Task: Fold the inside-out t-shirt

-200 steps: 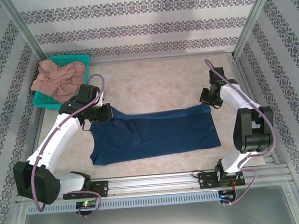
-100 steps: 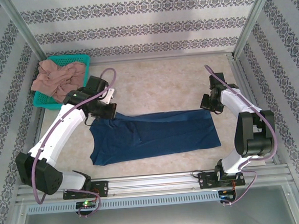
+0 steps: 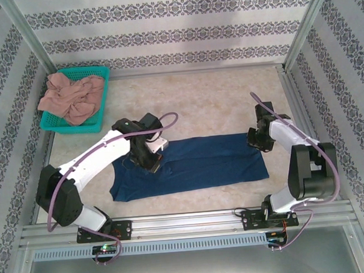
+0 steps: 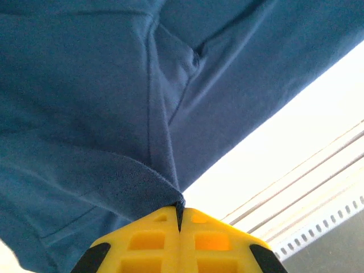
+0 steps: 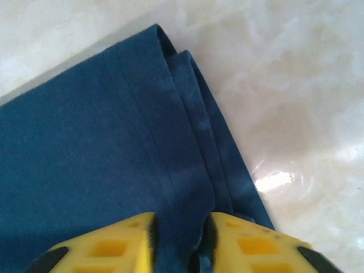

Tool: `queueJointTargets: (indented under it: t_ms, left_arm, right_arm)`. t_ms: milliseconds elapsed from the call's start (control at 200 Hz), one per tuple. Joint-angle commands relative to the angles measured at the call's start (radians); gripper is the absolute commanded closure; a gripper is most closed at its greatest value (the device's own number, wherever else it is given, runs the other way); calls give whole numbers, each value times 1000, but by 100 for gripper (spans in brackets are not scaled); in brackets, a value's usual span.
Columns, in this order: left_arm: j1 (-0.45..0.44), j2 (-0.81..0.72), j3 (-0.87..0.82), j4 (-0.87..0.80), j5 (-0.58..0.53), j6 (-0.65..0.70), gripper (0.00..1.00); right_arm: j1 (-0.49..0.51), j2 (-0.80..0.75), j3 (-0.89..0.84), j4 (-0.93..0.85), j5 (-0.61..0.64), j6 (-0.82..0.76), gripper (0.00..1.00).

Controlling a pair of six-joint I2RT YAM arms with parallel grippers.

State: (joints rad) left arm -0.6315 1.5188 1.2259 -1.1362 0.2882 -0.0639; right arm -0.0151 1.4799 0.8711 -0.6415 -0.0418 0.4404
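Note:
The inside-out t-shirt (image 3: 202,163) is dark navy and lies as a long folded band across the table's middle. My left gripper (image 3: 153,160) hangs over the shirt's left part, shut on a pinch of its fabric (image 4: 162,193), and the cloth drapes away from the yellow fingers (image 4: 148,239). My right gripper (image 3: 256,141) sits at the shirt's upper right corner. Its jaws stand apart, with the hemmed edge (image 5: 187,170) running loosely between the yellow fingers (image 5: 250,244). In the right wrist view the corner (image 5: 162,42) lies flat in two layers.
A teal basket (image 3: 101,121) with a pinkish-tan garment (image 3: 73,97) stands at the back left. The marble-look tabletop (image 3: 192,101) is bare behind the shirt. An aluminium rail (image 3: 188,222) runs along the near edge, and patterned walls close in both sides.
My left gripper has swung right and nearer, carrying the shirt's upper left corner over the body. The right gripper's jaws have parted at the right corner.

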Motion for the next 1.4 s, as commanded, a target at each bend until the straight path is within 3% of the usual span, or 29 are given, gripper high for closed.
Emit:
queueJointTargets:
  t_ms: [0, 50, 135, 295, 420, 575, 680, 809, 1074, 1254, 1394]
  left_arm:
    - [-17, 18, -24, 25, 46, -8, 92]
    - [-16, 20, -20, 41, 39, -15, 85]
    - [-11, 3, -15, 70, 10, -33, 63]
    - [97, -113, -68, 135, -22, -106, 48]
    - [289, -220, -198, 242, 28, -260, 45]
    - [488, -317, -391, 442, 117, -434, 45]
    - [535, -311, -451, 518, 183, -476, 46]
    - [552, -308, -456, 483, 86, -440, 45]
    - [709, -377, -496, 519, 60, -465, 43]
    - [737, -387, -499, 521, 65, -463, 43]
    - [738, -383, -499, 524, 87, -461, 42]
  right_arm:
    - [57, -98, -17, 61, -3, 36, 57]
    - [113, -127, -11, 76, 6, 37, 52]
    - [227, -163, -8, 115, -7, 31, 48]
    - [448, -219, -92, 316, -154, 88, 41]
    - [681, -188, -155, 606, -238, 156, 37]
    - [909, 51, 23, 656, -235, 135, 36]
    - [1010, 217, 161, 651, -262, 129, 37]
    - [1135, 347, 310, 516, -150, 2, 37]
    - [1229, 504, 513, 280, 70, -285, 35]
    - [1236, 577, 565, 226, 139, -352, 35]
    - [1233, 609, 589, 210, 161, -362, 42]
